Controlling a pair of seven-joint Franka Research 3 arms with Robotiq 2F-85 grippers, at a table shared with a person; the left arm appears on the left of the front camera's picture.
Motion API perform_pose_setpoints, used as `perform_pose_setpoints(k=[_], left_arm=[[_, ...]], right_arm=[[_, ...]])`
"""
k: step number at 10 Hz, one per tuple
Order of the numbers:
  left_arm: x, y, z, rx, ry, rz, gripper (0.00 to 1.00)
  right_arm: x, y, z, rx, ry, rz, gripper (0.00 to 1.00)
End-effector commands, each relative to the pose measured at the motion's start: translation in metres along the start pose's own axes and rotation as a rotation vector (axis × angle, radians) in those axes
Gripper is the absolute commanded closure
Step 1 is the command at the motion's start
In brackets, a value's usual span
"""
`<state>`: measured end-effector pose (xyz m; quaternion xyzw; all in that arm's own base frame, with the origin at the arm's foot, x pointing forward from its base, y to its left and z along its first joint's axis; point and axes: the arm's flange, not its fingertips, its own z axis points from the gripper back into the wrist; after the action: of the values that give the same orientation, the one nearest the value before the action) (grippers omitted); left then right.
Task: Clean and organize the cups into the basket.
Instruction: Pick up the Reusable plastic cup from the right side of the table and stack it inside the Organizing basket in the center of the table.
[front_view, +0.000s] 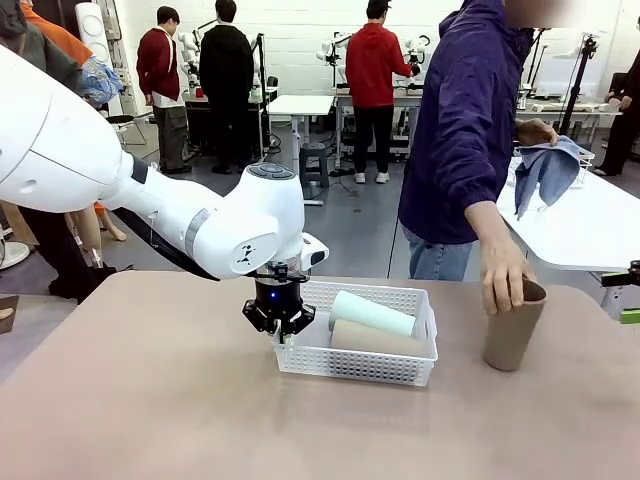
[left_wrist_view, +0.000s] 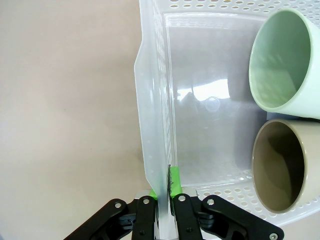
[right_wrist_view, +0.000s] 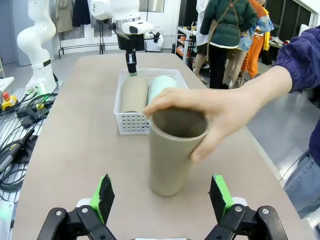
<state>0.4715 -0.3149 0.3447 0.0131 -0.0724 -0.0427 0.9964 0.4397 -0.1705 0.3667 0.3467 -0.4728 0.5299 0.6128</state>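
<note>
Left gripper (front_view: 283, 318) clamped on the basket, third cup standing out on the table

The shallow white perforated plastic basket (front_view: 360, 375) sits mid-table, toward the far edge, long axis running left-right. The left gripper's green pads (left_wrist_view: 173, 181) are pinched tight on its left end wall. Inside, a pale mint green tapered cup (front_view: 372, 313) and a tan-brown tapered cup (front_view: 375, 340) lie on their sides, side by side, mint on the far side. Both run lengthwise with the basket, open mouths facing the clamped end. Another tan-brown cup (front_view: 513, 335) stands upright near the brown table's (front_view: 150, 400) far right edge, mouth up, with the person's hand (front_view: 503, 275) gripping its rim. The right gripper (right_wrist_view: 162, 199) is spread wide, holding nothing, just short of that cup.
</note>
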Motion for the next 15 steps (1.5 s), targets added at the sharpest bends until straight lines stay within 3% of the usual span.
perform_pose_setpoints(k=[1,10,12,15], left_arm=[[0.000,0.000,0.000,-0.001,-0.001,0.001,1.00],[0.000,0.000,0.000,-0.001,-0.001,0.001,1.00],[0.000,0.000,0.000,-0.001,-0.001,0.001,1.00],[0.000,0.000,0.000,-0.001,-0.001,0.001,1.00]], right_arm=[[0.002,0.006,-0.003,0.013,-0.001,0.004,0.00],[0.001,0.000,-0.002,0.005,-0.001,0.001,0.00],[-0.025,0.010,-0.021,0.041,0.079,0.069,0.00],[-0.053,0.004,-0.049,0.072,0.090,0.047,0.00]])
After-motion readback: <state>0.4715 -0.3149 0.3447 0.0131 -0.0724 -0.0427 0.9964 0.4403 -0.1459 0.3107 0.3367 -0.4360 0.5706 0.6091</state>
